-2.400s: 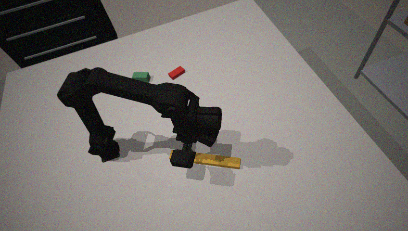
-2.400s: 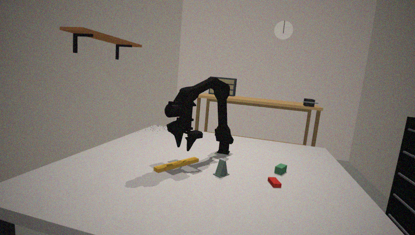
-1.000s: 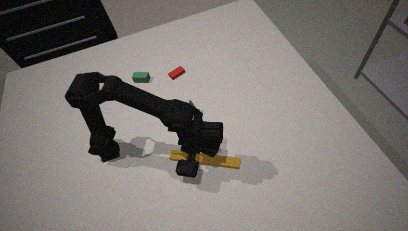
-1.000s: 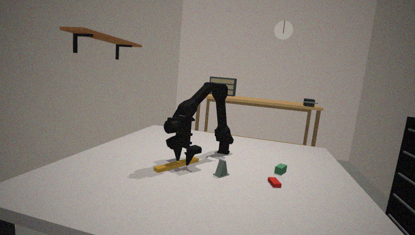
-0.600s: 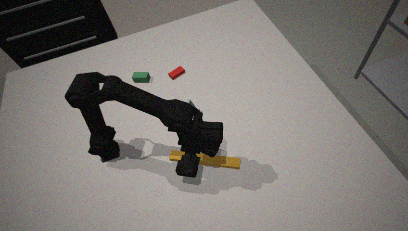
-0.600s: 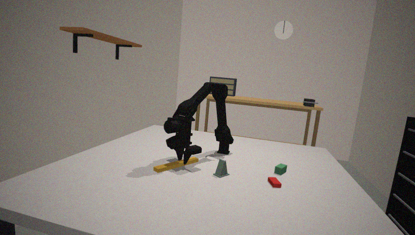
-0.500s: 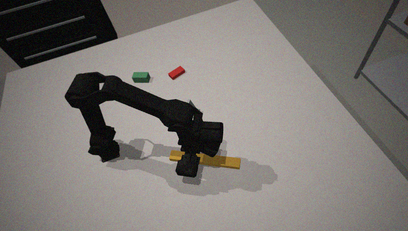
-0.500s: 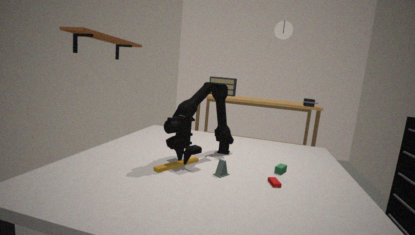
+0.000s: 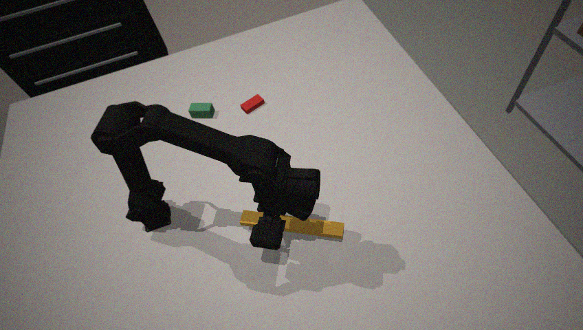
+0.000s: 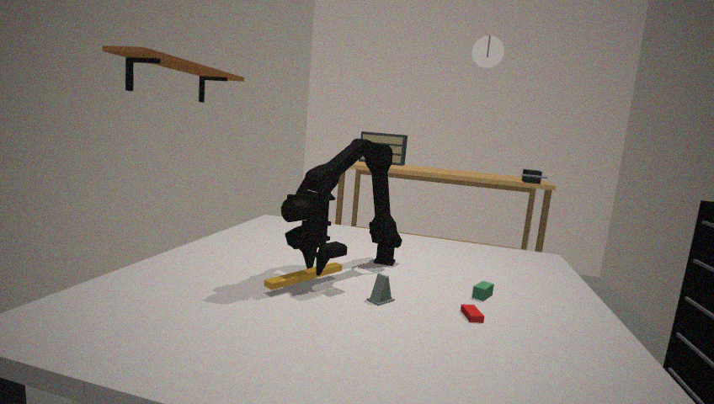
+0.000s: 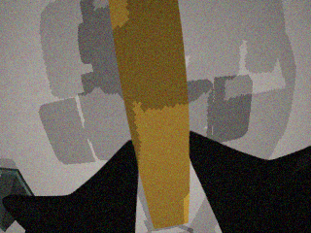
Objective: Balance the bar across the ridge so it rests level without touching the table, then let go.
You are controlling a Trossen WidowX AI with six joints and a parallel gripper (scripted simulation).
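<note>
The yellow bar [image 9: 333,229] [image 10: 278,281] [image 11: 162,160] is held about level, apparently slightly above the table, with its shadow just below it in the exterior view. My gripper [image 10: 314,270] [image 11: 159,142] points down and is shut on the bar, one finger on each long side, nearer the bar's end towards the arm base. The grey-green ridge [image 10: 380,289] stands upright on the table, to the right of the bar in the exterior view, with nothing on it. Part of the ridge [image 11: 15,185] shows at the wrist view's left edge. The arm hides it in the top view.
A green block [image 9: 201,110] [image 10: 482,290] and a red block [image 9: 252,104] [image 10: 472,313] lie on the table [image 9: 409,163] [image 10: 250,350] beyond the ridge, away from the bar. Black drawers [image 9: 82,45] [image 10: 694,300] stand beyond the table edge.
</note>
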